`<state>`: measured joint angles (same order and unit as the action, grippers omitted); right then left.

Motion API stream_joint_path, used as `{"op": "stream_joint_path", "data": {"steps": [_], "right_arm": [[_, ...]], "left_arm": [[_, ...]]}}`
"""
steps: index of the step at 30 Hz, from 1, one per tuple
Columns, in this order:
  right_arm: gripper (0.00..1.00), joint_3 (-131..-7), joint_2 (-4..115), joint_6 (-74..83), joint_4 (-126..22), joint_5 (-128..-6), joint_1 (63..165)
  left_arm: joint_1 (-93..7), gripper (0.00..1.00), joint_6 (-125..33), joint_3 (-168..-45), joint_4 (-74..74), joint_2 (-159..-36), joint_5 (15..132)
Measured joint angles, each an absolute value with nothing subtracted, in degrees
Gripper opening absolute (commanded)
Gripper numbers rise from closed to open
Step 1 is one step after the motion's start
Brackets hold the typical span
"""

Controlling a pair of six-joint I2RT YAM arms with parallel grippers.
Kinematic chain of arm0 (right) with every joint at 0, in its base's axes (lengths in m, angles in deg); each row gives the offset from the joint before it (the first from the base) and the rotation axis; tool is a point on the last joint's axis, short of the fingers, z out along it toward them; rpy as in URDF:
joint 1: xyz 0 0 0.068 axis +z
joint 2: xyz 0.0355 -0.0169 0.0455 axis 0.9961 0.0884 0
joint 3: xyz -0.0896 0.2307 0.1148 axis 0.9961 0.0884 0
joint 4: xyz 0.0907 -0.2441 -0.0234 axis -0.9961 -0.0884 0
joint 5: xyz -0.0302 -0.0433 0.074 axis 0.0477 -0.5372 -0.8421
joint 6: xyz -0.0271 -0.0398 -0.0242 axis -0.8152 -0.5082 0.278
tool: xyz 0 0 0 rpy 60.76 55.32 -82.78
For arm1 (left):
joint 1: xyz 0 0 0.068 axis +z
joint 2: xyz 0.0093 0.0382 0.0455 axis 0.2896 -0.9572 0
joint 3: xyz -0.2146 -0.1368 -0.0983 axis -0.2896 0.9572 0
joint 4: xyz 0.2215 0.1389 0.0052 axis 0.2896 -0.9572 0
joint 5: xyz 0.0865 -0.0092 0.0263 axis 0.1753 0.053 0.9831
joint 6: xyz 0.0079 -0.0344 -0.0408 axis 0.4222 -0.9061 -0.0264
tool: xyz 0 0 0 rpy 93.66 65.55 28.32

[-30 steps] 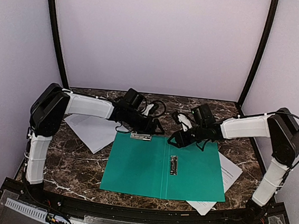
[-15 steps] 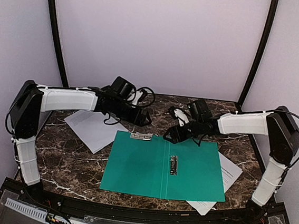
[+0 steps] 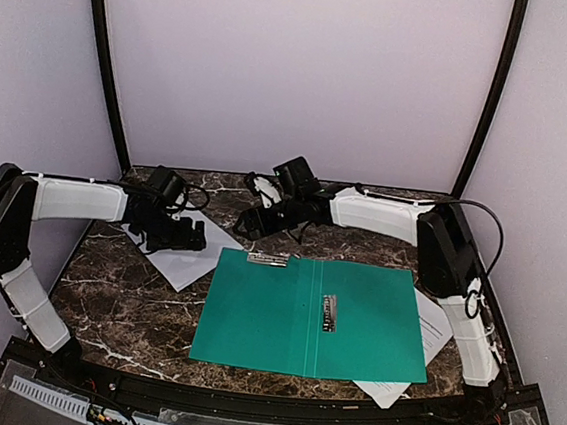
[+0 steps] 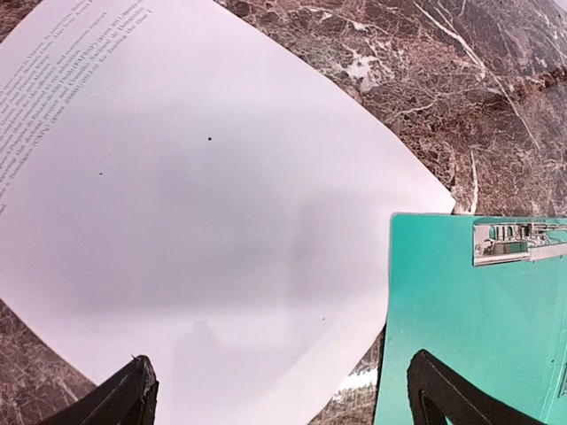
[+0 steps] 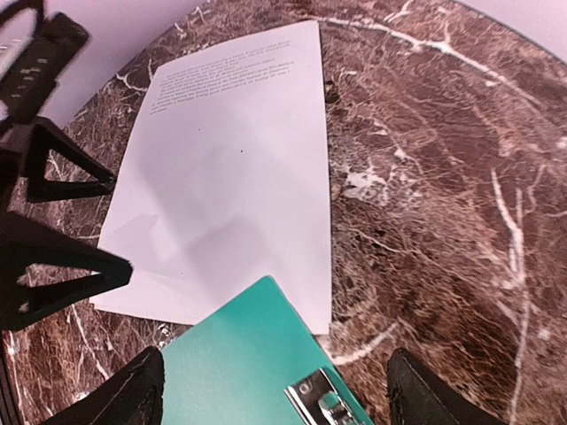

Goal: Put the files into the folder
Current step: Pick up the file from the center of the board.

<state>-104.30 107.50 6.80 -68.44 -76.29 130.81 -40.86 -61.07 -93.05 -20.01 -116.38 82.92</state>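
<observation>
From above, a teal-green folder (image 3: 313, 318) lies open and flat at the middle of a dark marble table (image 3: 115, 297). One white sheet (image 3: 172, 249) lies at the folder's far left corner. More white paper (image 3: 437, 333) pokes out from under its right edge, and only this view shows it.

The left arm bends out to the left, with its forearm running low across to the sheet. The right arm reaches from the right side across the back of the table, past the middle.

The left wrist view shows what the overhead view cannot. The left gripper (image 4: 283, 398) has its fingers spread wide and holds nothing, and the printed sheet lies below and ahead of them. The folder's corner and a metal clip (image 4: 518, 243) lie by the right finger.

The right wrist view shows the right gripper (image 5: 275, 394) also spread wide and empty, above the folder's corner. The sheet lies ahead of it, and the left gripper's black fingers show at the left edge.
</observation>
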Motion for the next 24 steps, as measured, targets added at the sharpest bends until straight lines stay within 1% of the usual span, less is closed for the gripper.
{"op": "stream_joint_path", "data": {"steps": [3,5,7,15,19,24], "right_arm": [[0.83,-116.45,116.03,9.45,-72.11,-76.95,131.82],[0.83,-122.03,120.4,11.19,-74.03,-77.3,132.19],[0.82,-125.13,123.35,12.94,-75.59,-77.5,132.28],[0.81,-131.03,128.42,18.06,-77.79,-78.46,132.26],[0.8,-132.61,129.99,19.85,-77.18,-79.33,132.24],[0.77,-132.34,130.06,21.34,-76.66,-80.93,132.26]], "left_arm": [[-39.88,0.99,-61.96,-91.11,-20.49,-112.75,83.75],[-38.9,0.99,-62.53,-90.19,-20.69,-111.24,83.82],[-36.62,0.99,-63.23,-88.92,-20.47,-110.35,83.45],[-31.44,0.98,-66.57,-80.57,-19.62,-108.4,78.31],[-30.66,0.95,-68.93,-77.64,-17.91,-108.03,75.07],[-30.42,0.88,-73.17,-74.32,-11.24,-106.81,70.83]]}}
